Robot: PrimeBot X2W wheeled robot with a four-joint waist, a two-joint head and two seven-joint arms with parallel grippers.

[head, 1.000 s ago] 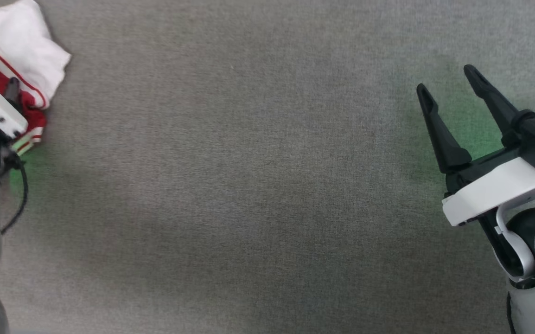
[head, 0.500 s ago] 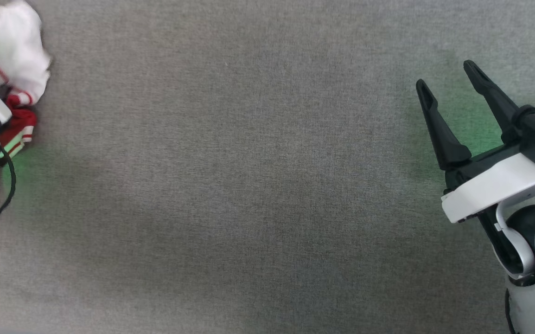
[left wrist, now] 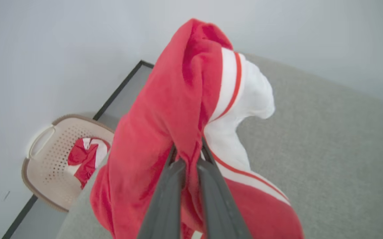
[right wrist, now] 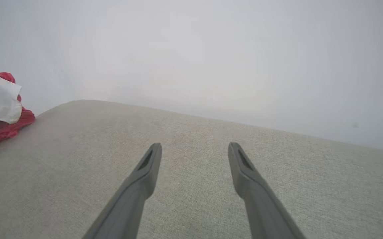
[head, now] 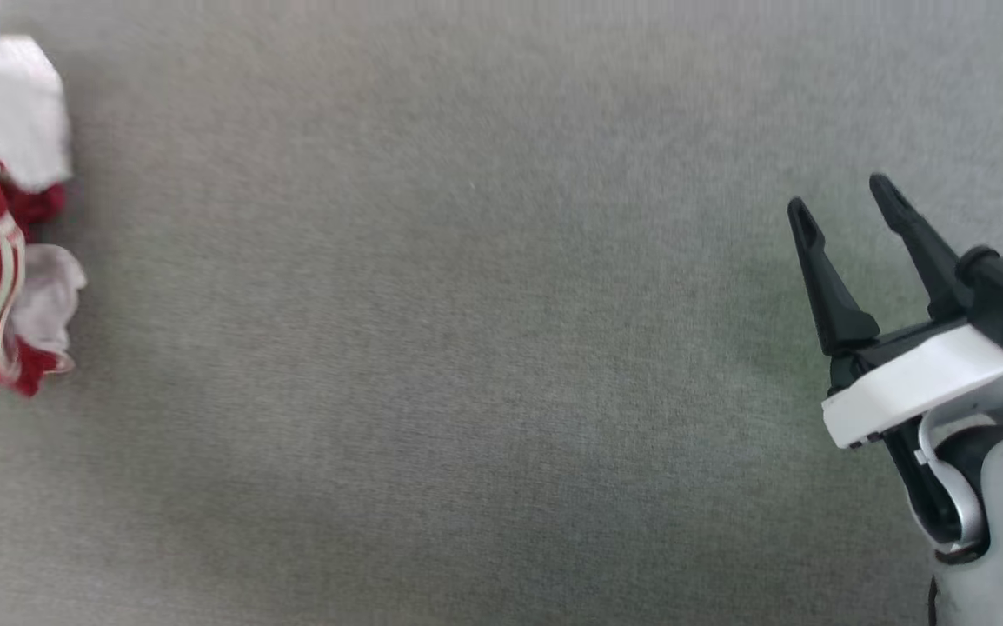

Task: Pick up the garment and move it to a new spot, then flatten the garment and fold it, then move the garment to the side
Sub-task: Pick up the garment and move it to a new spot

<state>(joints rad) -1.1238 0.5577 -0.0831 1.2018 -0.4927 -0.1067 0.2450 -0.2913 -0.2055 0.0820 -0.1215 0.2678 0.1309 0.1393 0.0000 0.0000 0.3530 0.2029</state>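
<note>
Loosely bunched garment (left wrist: 175, 109), red and white.

left hand (left wrist: 189, 151) pinching garment (left wrist: 178, 109), basket (left wrist: 50, 156) beyond

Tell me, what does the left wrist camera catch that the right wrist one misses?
Left wrist view: the left gripper pinched shut on the garment, plus a beige basket holding another red-and-white cloth. Right wrist view: the right gripper, fingers spread apart. Both: the garment, the grey fabric surface and a pale wall.
</note>
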